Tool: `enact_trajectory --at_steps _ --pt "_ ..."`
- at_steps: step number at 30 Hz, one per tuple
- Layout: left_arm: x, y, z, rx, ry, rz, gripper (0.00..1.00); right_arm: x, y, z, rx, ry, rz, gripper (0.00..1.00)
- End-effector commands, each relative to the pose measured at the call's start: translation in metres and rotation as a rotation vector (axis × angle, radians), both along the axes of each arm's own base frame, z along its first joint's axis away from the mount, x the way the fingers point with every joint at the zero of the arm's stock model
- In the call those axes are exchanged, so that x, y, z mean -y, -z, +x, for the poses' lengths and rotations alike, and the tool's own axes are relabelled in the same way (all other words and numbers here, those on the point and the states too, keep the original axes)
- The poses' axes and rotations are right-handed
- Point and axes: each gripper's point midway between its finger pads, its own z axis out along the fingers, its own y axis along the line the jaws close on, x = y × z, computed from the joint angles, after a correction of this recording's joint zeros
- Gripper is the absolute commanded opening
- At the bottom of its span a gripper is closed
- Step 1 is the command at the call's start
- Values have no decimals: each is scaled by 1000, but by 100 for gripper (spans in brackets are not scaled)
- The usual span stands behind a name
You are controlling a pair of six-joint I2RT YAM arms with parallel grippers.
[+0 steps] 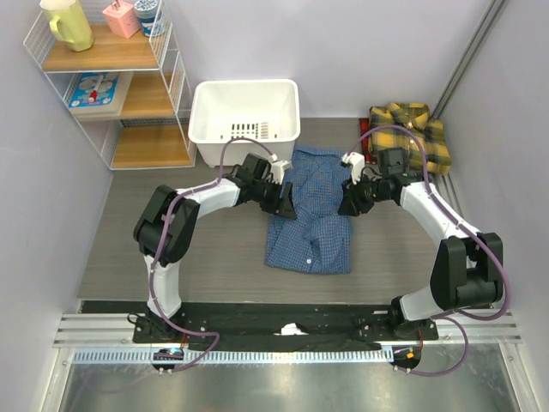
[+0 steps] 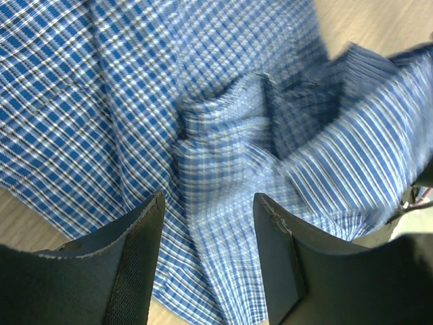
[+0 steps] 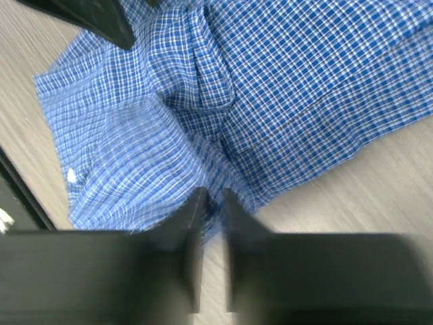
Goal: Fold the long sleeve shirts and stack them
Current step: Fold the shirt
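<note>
Lying near the middle of the grey wood-grain table (image 1: pixel 120 257), the blue fine-check button-up cloth shirt (image 1: pixel 309 236) is partly folded, with a gripper at each side. The left gripper (image 1: pixel 286 204) hovers over its left edge with jaws half apart and empty, while the right gripper (image 1: pixel 347 204) hovers over its right edge, nearly closed. At the far right lies the yellow-and-dark plaid cloth shirt (image 1: pixel 410 129).

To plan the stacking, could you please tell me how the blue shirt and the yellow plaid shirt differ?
The blue shirt lies in the middle, the right tool hovering over its edge; the yellow plaid shirt sits folded at the far right, untouched. The blue shirt's check is fine, the yellow plaid shirt's bold. Both are checked.
</note>
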Motion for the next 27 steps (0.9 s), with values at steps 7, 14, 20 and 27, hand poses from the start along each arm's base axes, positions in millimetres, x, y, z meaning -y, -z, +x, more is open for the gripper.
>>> enact_trajectory --at_steps 7,14,20,27 --pt "13 -9 16 31 -7 -48 56 4 -16 -3 -245 267 244 100" --pt "14 -14 9 21 9 -75 63 -5 -13 -27 -425 385 358 100" --pt "15 -8 10 15 5 -65 60 -22 3 -31 -445 348 372 100" --pt "19 -16 6 31 33 -95 34 -24 34 -20 -420 368 303 59"
